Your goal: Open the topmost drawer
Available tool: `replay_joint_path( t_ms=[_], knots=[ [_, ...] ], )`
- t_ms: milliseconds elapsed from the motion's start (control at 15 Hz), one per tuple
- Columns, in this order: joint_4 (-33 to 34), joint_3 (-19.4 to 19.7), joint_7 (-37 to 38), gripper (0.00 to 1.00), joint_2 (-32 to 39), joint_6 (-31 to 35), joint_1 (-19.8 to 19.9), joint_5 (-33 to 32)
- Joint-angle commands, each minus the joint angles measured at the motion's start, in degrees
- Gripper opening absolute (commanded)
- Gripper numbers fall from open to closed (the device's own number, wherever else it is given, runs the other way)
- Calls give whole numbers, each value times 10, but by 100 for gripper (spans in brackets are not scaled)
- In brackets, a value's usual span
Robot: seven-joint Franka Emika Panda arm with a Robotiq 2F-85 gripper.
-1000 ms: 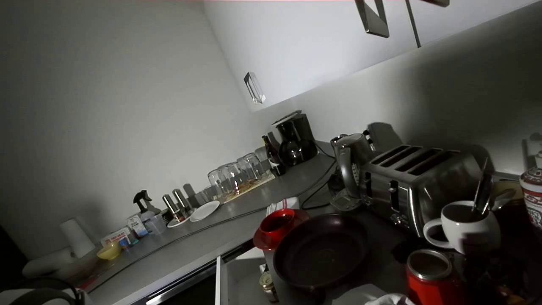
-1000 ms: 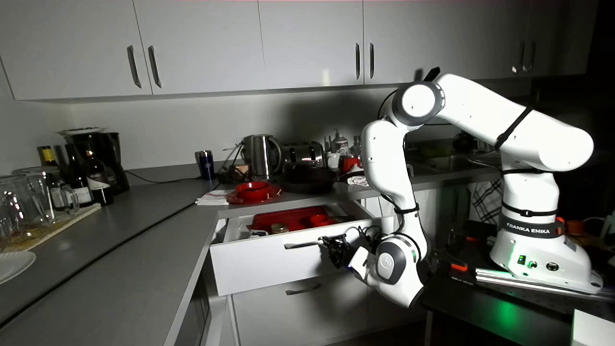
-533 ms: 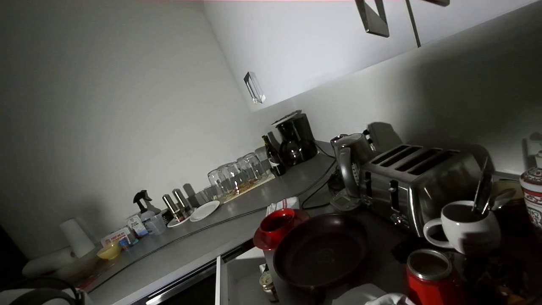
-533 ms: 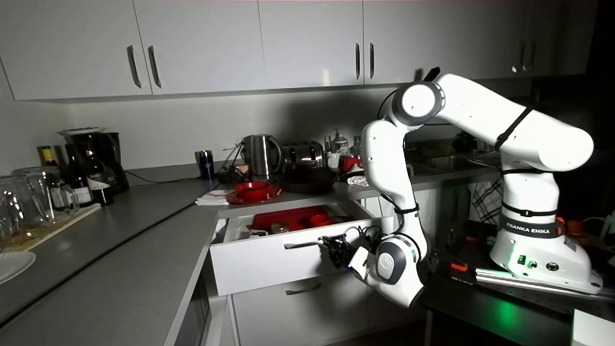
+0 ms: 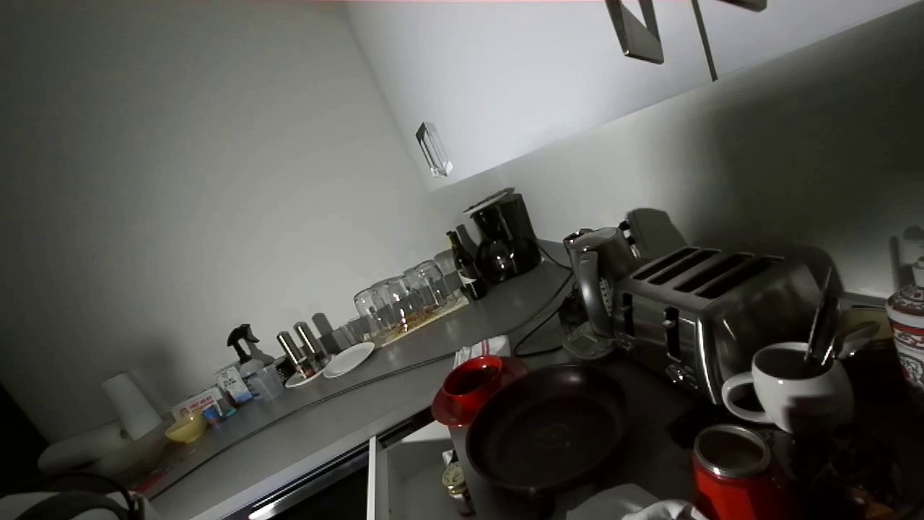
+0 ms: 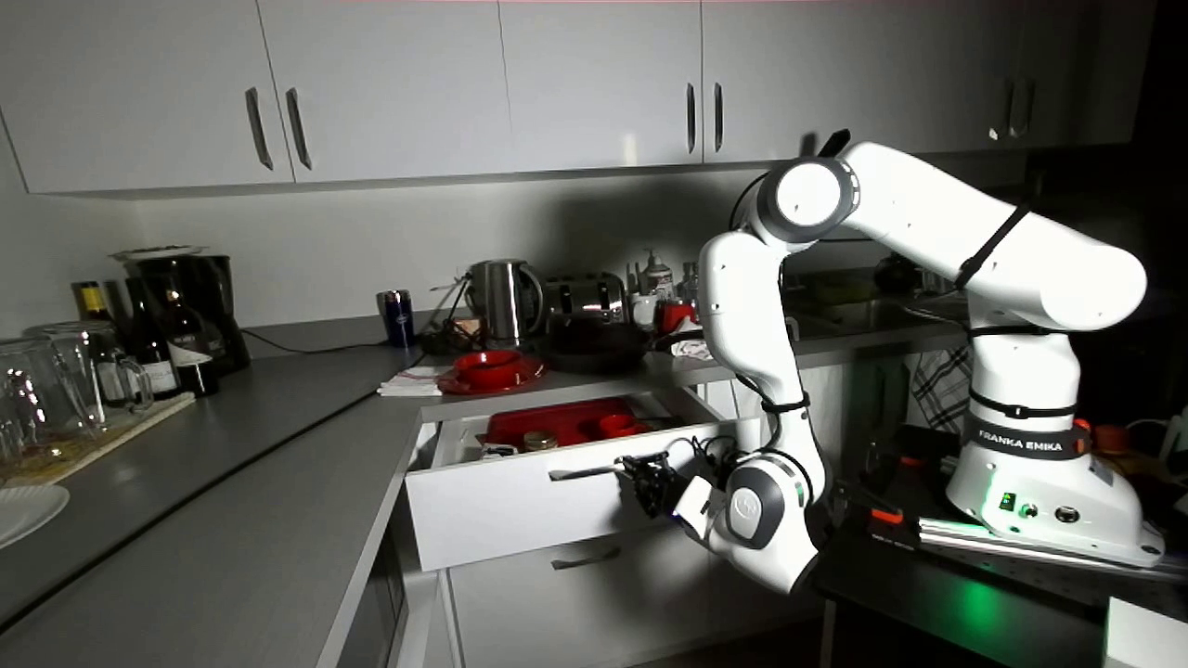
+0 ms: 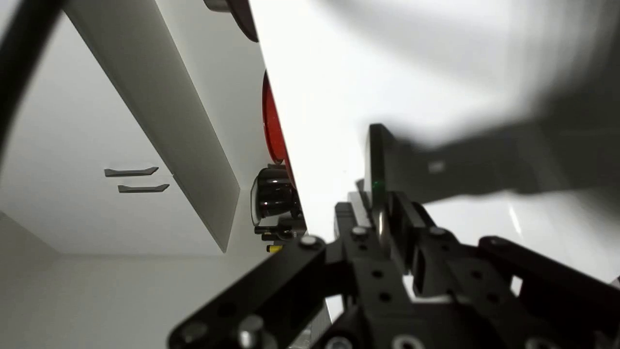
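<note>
The topmost drawer (image 6: 506, 518) stands pulled out from beneath the edge of the table (image 6: 232, 492), its flat, pale front well forward of the lower front (image 6: 548, 603) under it. The gripper (image 7: 380, 220) is pinching the drawer's bar handle (image 6: 583, 474); in the wrist view the bar lies between the two fingers (image 7: 346, 220), one on each side of it. Within the drawer a red tray (image 6: 557, 422) lies toward the back, with a small red vessel (image 6: 616, 426) at its nearer edge; whether the vessel rests on the tray or beside it, I cannot tell. A jar (image 6: 539, 442), visible in both exterior views, and a small pale packet (image 6: 498, 451) are close together just behind the drawer's front. From the gripper the white arm (image 6: 754, 325) rises and folds back toward its base (image 6: 1044, 501). On the table near the drawer, a red bowl (image 6: 490, 373) sits on a red plate (image 6: 531, 377), between a folded cloth (image 6: 413, 381) and a dark frying pan (image 5: 552, 426). Beyond the pan are a steel kettle (image 6: 504, 306) and a toaster (image 5: 693, 339), with a white mug (image 5: 808, 401) just beside it. Farther along stand a blue tumbler (image 6: 396, 320), a coffee maker (image 5: 509, 235) and clear glass mugs (image 5: 393, 303). Dark-handled wall cabinets (image 6: 390, 93) hang above.
</note>
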State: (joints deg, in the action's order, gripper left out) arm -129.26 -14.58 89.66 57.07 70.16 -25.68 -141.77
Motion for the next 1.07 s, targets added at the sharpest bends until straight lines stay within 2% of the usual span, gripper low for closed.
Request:
replay_joint_path(
  t_ms=[0,667,733,867,1000],
  knots=[
    [-1,-16,-12,15,5,-11,21,-15],
    [-1,-16,-12,15,5,-11,21,-15],
    [-1,-16,-12,40,5,-11,21,-15],
    [-1,-17,-7,42,4,-10,20,-16],
    [-1,-18,-5,64,4,-8,19,-17]
  ],
)
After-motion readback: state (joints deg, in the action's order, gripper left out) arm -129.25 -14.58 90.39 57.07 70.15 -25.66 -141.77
